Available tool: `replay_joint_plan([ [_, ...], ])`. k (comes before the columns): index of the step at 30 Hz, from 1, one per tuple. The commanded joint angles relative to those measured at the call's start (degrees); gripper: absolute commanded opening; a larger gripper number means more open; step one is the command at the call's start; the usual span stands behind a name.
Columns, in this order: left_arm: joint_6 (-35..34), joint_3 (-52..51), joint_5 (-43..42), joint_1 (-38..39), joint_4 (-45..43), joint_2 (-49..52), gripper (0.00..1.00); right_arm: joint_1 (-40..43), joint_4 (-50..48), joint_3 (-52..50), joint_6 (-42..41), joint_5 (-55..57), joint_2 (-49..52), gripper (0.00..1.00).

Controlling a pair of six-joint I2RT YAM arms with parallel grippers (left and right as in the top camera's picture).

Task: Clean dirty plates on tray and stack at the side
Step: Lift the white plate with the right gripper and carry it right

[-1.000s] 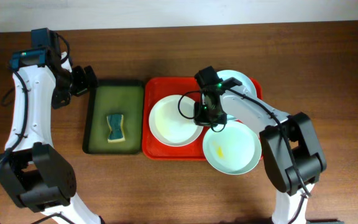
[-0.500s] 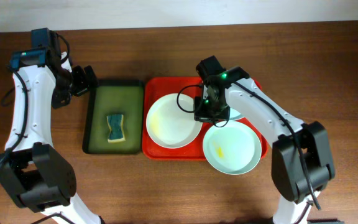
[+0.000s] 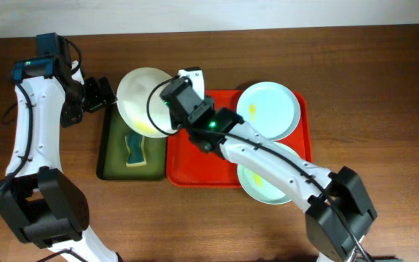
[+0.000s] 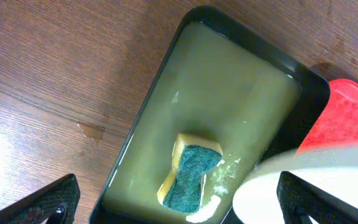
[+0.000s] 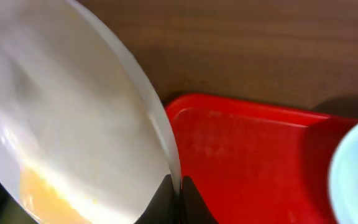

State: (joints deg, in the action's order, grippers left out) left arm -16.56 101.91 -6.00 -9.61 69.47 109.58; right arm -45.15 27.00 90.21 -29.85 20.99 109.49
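Overhead: wooden table [image 3: 384, 73] below white wall [image 3: 195, 14], right gripper [image 5: 179, 193] tight on white plate [image 3: 138, 94], left gripper [image 3: 104, 94] wide, empty.

We see a white plate [image 3: 145, 98] with a yellow smear [image 5: 42, 190] near its rim. Two more plates are pale mint-green; the upper plate [image 3: 269, 110] carries a small yellow streak [image 3: 252, 110], and the lower plate [image 3: 257, 191] carries one too. The tray [image 3: 195, 164] is plain bright red. The smaller tray [image 3: 102, 156] is dark green, almost black, and holds murky olive-yellow liquid [image 4: 229, 99]. The sponge [image 3: 134, 148] is teal over yellow. The table [image 3: 384, 87] is brown with wood grain. The left arm [image 3: 26, 124] and right arm [image 3: 268, 161] are white with black joints.
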Motion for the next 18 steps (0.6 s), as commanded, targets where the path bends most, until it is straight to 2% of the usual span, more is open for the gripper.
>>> replay_joint_plan([
  [1,-0.59,0.9,-0.39,-0.04,0.07,-1.38,0.99,-1.36,-2.14,0.81,-0.39,11.34,1.88,0.04],
  [8,-0.59,0.9,-0.39,-0.04,0.07,-1.38,0.99,-2.12,-18.51,0.81,24.59,15.8,2.25,0.04],
  [15,-0.59,0.9,-0.39,-0.04,0.07,-1.38,0.99,-8.87,-40.44,0.81,59.39,27.98,2.25,0.04],
  [18,-0.59,0.9,-0.39,-0.04,0.04,-1.38,0.99,-9.99,-46.53,0.83,64.81,29.22,2.25,0.04],
])
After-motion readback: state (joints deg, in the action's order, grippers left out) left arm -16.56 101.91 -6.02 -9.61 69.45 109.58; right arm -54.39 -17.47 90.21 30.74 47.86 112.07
